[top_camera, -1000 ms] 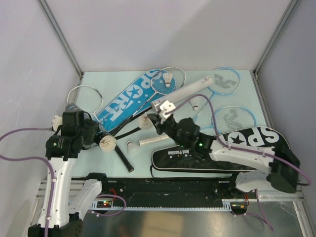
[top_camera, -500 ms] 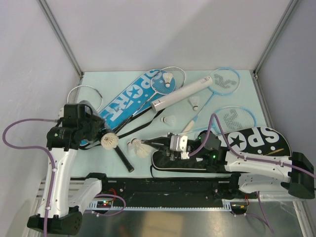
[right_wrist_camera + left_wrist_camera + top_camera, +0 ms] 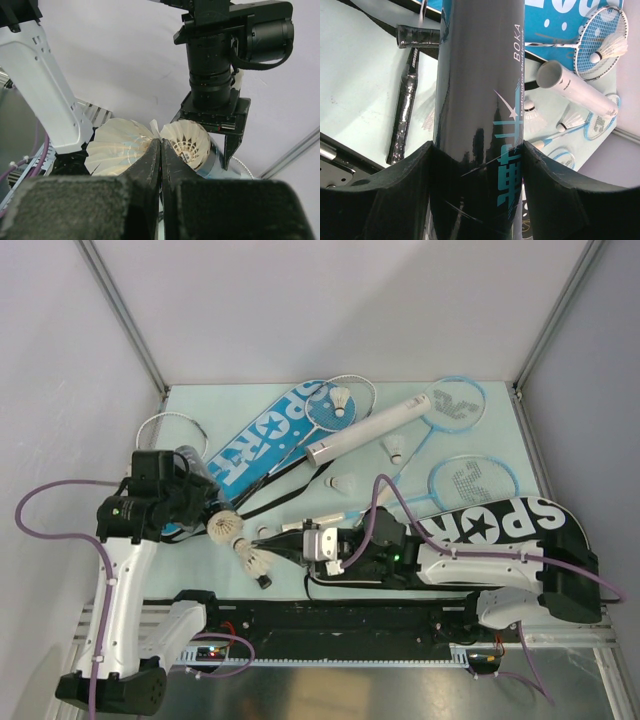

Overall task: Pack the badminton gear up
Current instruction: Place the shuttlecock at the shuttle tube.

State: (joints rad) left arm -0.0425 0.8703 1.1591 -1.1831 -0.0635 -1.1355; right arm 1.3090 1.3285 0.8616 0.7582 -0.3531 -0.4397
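Observation:
My left gripper [image 3: 477,150] grips the black tube [image 3: 477,95], held above the table's left side [image 3: 203,508]. A white shuttlecock [image 3: 223,527] sits in the tube's mouth, feathers outward [image 3: 189,142]. My right gripper [image 3: 160,142] is shut on the feather edge of a second shuttlecock [image 3: 119,149], held just beside that mouth [image 3: 258,560]. Loose shuttlecocks [image 3: 343,483] [image 3: 397,450] lie mid-table, and another [image 3: 345,398] lies on a racket head. The white tube [image 3: 365,428], blue cover [image 3: 262,440], black cover [image 3: 500,530] and light-blue rackets [image 3: 455,405] lie on the table.
A black racket handle [image 3: 252,565] lies under the held shuttlecock. A white racket head [image 3: 170,430] sits by the left wall. Another light-blue racket [image 3: 470,480] rests above the black cover. Metal frame posts [image 3: 125,315] rise at the back corners.
My right arm swung from mid-table down to the front left, carrying a shuttlecock up to the tube's mouth. The left arm shifted the black tube slightly.

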